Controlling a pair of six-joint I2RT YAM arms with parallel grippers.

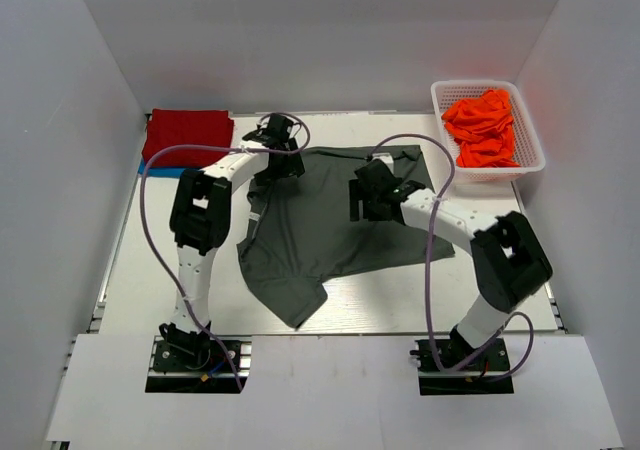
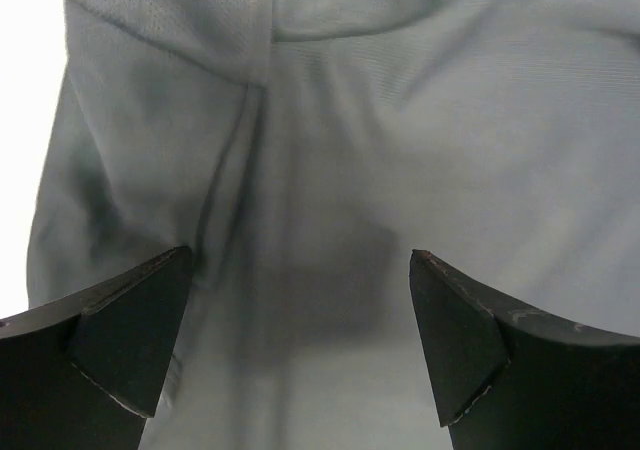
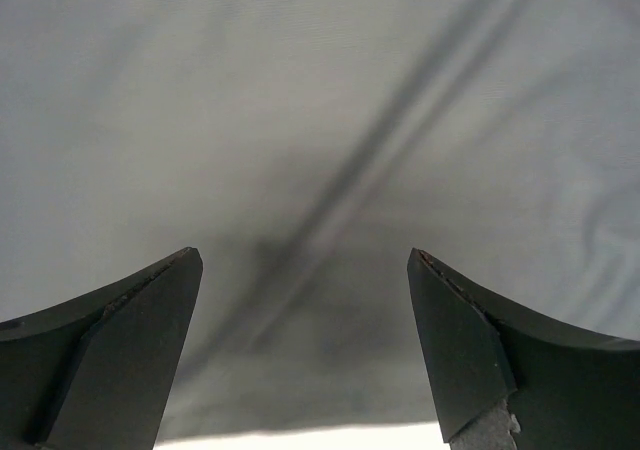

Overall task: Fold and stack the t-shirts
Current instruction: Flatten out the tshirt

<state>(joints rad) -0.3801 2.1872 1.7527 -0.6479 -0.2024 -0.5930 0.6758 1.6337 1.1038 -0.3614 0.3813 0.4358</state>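
The left hand (image 2: 300,260) is spread wide and holds nothing, hovering over the wrinkled upper-left part of the dark charcoal t-shirt (image 1: 330,220). The right hand (image 3: 303,255) is also spread wide and holds nothing, poised just above the shirt's upper-right part, where a seam runs diagonally. The shirt lies spread across the middle of the surface (image 1: 150,270). A folded red t-shirt (image 1: 188,135) sits at the far left corner. Orange t-shirts (image 1: 483,130) fill the white basket (image 1: 535,155) at the far right.
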